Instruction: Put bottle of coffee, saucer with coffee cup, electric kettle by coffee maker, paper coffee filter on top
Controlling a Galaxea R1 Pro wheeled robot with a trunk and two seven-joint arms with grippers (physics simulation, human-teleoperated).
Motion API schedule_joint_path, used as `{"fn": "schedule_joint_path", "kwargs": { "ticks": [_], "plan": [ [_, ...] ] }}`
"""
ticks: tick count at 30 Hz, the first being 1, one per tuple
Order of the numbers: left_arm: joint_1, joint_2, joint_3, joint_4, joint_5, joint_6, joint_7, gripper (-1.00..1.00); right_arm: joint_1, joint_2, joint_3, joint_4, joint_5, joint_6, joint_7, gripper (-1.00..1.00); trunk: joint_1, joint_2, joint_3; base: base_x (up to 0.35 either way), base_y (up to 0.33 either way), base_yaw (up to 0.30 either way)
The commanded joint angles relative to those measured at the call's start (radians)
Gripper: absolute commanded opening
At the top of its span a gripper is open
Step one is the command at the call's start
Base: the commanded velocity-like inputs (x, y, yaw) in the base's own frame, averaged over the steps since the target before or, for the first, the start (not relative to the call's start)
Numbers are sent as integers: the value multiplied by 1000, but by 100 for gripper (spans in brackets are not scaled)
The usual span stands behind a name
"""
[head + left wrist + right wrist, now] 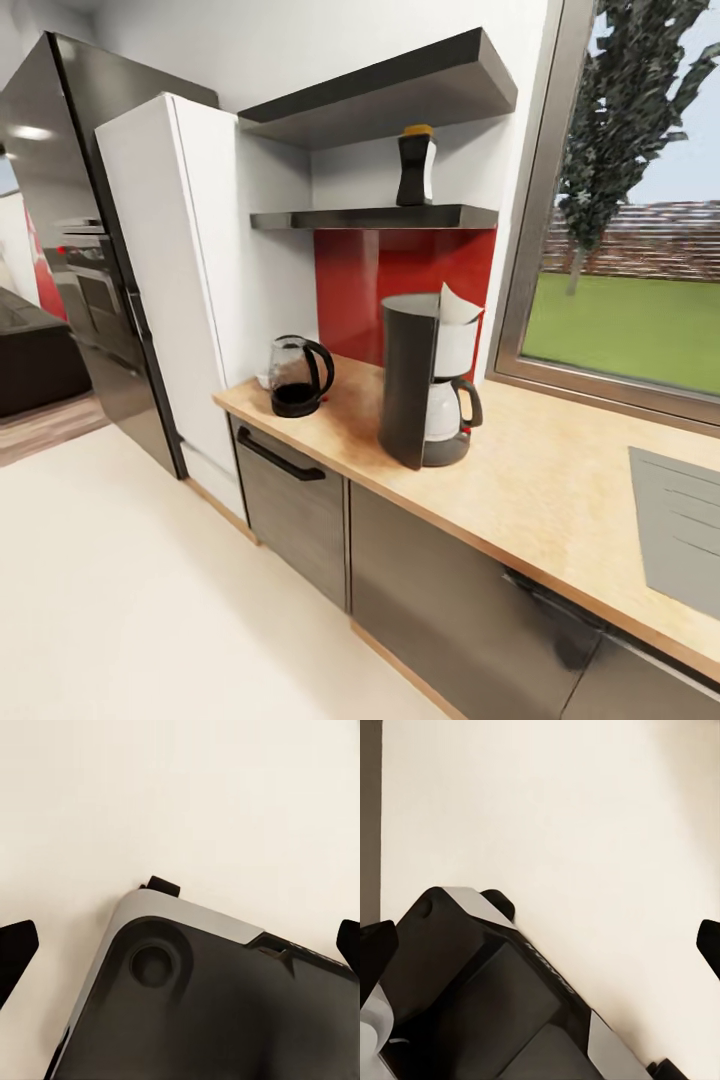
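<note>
The dark grey coffee maker (420, 390) stands on the beige countertop (540, 480) with its pale carafe in place. A white paper coffee filter (457, 305) sits on top of it. The glass electric kettle (297, 377) stands near the counter's left end, apart from the machine. Something small and white (263, 380) peeks out behind the kettle; I cannot tell if it is the coffee cup or the saucer. The bottle of coffee (416, 166) stands on the thin black kitchen shelf (380, 217). My left gripper (180, 945) and right gripper (540, 945) hang open over the floor, holding nothing.
A thicker grey shelf (390, 90) hangs above the thin one. A white tall cabinet (200, 280) and a black fridge (90, 250) stand left of the counter. The grey sink (680, 520) lies at the right, under a window (640, 250). Pale floor (150, 600) stretches before the cabinets.
</note>
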Motion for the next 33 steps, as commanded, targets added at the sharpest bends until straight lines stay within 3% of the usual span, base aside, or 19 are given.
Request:
{"fn": "schedule_joint_path", "kwargs": {
  "ticks": [1,19,33],
  "plan": [
    [0,0,-2,-1,10,-1,-2,100,-1,-1,6,0,-1,-7,0,100,1,-1,-1,221,277,-5],
    [0,0,-1,-1,10,-2,-2,100,-1,0,7,0,1,-7,0,100,1,-1,2,58,66,-217],
    [0,1,-2,-1,10,-1,-2,100,-1,0,7,0,1,-7,0,100,1,-1,3,112,222,-38]
  ]
}}
